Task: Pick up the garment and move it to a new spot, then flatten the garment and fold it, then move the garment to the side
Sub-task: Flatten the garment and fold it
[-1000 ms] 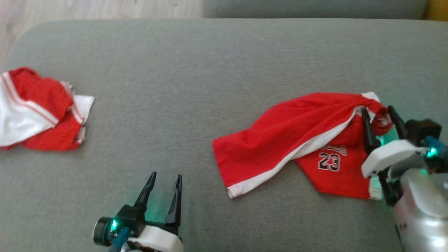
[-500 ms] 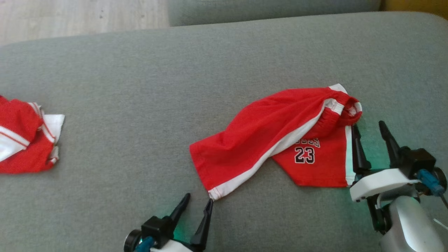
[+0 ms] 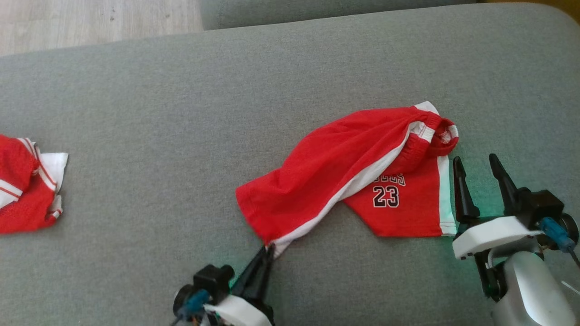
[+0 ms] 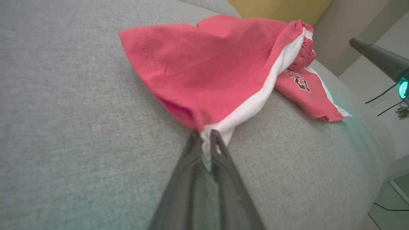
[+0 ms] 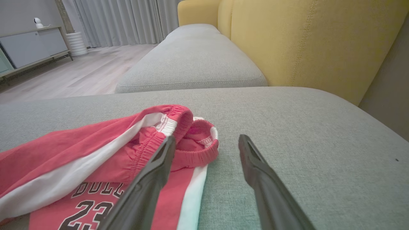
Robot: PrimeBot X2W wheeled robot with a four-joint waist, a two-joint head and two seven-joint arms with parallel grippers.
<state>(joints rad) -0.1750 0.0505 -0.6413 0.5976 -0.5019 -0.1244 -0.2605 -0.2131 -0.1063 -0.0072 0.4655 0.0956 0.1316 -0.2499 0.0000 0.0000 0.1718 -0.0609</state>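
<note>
Your left gripper (image 3: 268, 250) pinches the red shorts (image 3: 331, 176) at a leg-hem corner (white trim), at their left end; right gripper (image 3: 474, 159) spread, just beside the waistband (image 3: 446, 136).

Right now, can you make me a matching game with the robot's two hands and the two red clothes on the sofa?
Things:
1 left hand
2 right hand
3 shorts
4 other garment

States:
A open, next to the waistband
B bunched at the cushion's far left
C pinching the shorts' corner
D lying twisted, number 23 facing up

Pairs: 1-C, 2-A, 3-D, 4-B
</note>
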